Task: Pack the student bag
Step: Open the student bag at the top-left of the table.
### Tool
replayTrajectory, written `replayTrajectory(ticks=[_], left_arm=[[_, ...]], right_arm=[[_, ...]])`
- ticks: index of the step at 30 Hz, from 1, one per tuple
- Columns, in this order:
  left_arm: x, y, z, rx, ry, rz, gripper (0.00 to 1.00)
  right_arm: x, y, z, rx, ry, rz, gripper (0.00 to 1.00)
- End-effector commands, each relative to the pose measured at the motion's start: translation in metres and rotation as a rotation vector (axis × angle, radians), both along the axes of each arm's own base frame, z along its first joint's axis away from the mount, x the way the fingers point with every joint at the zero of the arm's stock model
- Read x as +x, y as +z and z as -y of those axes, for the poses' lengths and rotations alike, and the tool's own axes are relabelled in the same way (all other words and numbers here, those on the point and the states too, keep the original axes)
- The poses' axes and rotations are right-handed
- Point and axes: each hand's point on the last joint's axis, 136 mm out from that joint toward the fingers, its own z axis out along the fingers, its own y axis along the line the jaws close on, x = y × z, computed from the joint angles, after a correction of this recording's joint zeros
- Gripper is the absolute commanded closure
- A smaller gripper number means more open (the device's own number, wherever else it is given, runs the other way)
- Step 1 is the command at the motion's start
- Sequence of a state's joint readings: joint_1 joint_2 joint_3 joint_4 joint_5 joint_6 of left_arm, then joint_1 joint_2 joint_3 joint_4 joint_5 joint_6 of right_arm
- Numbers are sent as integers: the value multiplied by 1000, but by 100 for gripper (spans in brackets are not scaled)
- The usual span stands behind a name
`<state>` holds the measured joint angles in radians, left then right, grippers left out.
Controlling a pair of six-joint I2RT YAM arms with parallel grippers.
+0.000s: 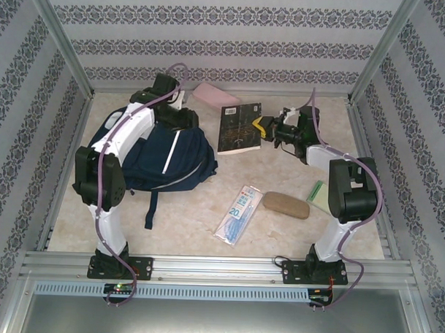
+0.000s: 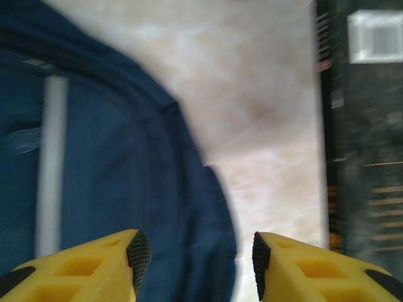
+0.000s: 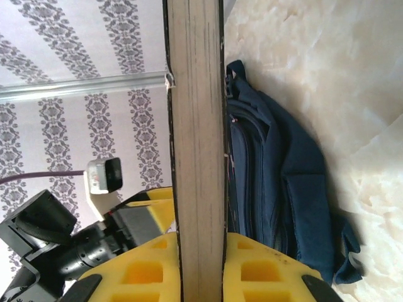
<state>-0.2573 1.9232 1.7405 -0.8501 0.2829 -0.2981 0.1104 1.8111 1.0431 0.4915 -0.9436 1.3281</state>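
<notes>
Navy student bag (image 1: 186, 161) lies long-axis left-right; left claw (image 2: 199, 253) released, right claw (image 3: 200, 255) grasping book (image 1: 238, 127).

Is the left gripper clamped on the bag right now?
No: the left wrist view shows the left gripper open, its jaws standing wide apart, with the student bag edge lying unpinched beyond them.

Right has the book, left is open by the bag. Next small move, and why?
Probably a short move of the book left, toward the bag, with the right gripper: its fingers clamp the book's page edge, and the student bag lies beside it. The left gripper hangs open over the bag's edge, holding nothing. I can't tell whether the bag is open.
</notes>
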Motion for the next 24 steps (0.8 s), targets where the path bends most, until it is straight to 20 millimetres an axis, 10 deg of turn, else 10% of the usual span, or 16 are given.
replayTrajectory(ticks=[1,12,15,20,24], left_arm=[[-34,-35,-22,284,-106,-98,46],[-46,-79,-4,500,-249,-160,42],[-46,-85,-6,568,-258,-170,56],[-36,-58,-6,550,-204,-80,98],[-26,-15,-6,478,-136,34,100]], right_arm=[[7,19,-10,0,25,97,100],[7,16,-21,2,39,85,100],[6,17,-22,1,39,87,100],[5,18,-28,3,49,88,100],[4,16,-37,8,64,84,100]])
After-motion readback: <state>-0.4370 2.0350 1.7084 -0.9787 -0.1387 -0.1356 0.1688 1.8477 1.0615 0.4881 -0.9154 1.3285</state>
